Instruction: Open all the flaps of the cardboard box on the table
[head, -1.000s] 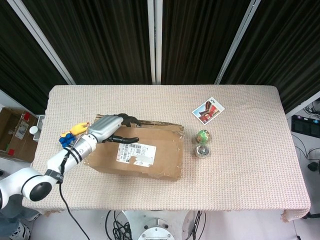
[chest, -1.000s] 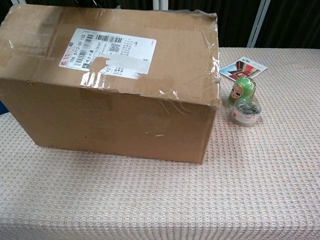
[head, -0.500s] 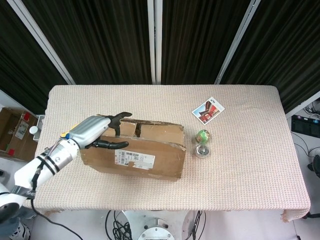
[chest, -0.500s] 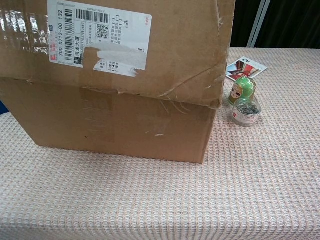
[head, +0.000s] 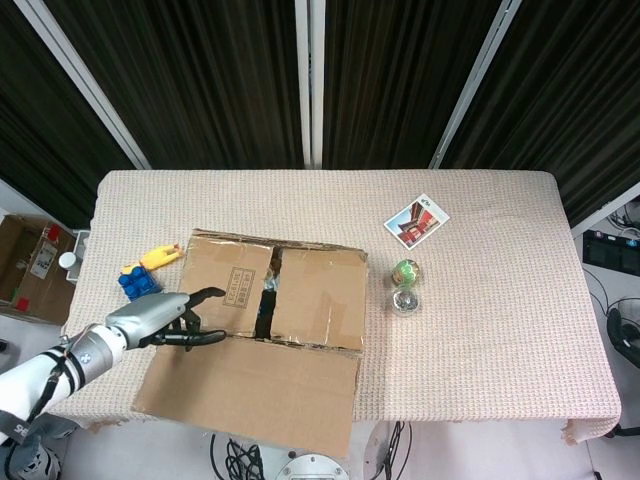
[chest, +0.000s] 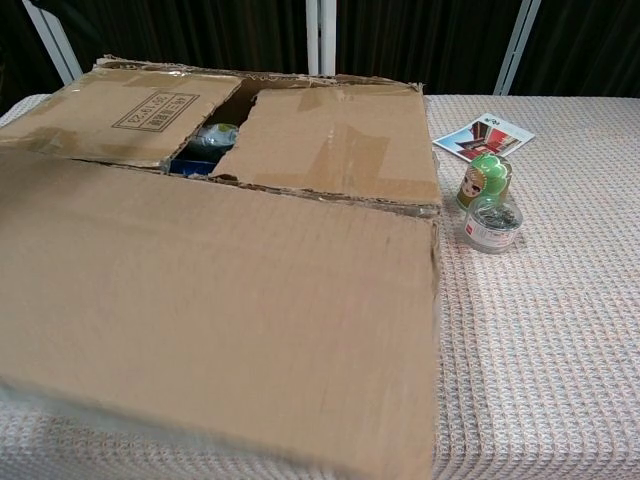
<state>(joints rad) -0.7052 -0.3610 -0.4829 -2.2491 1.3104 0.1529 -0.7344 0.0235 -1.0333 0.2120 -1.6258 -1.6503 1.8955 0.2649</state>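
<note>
Swung fully outward since the earlier frames, the near long flap (head: 250, 392) of the cardboard box (head: 270, 300) is now lying out flat toward the robot and overhanging the table (head: 480, 340) edge, where a moment ago it was only partly raised. The left hand (head: 165, 322) is hovering at that flap's left end, fingers spread and holding nothing. The right hand is not showing in either view. The box is sitting left of centre on the table, with two short inner flaps (chest: 330, 140) still folded down over the opening, a dark gap between them showing contents. A far long flap cannot be made out. One flap is done; the inner ones are likely next. Two small jars (head: 405, 285) and a card (head: 416, 220) are lying to the right.
</note>
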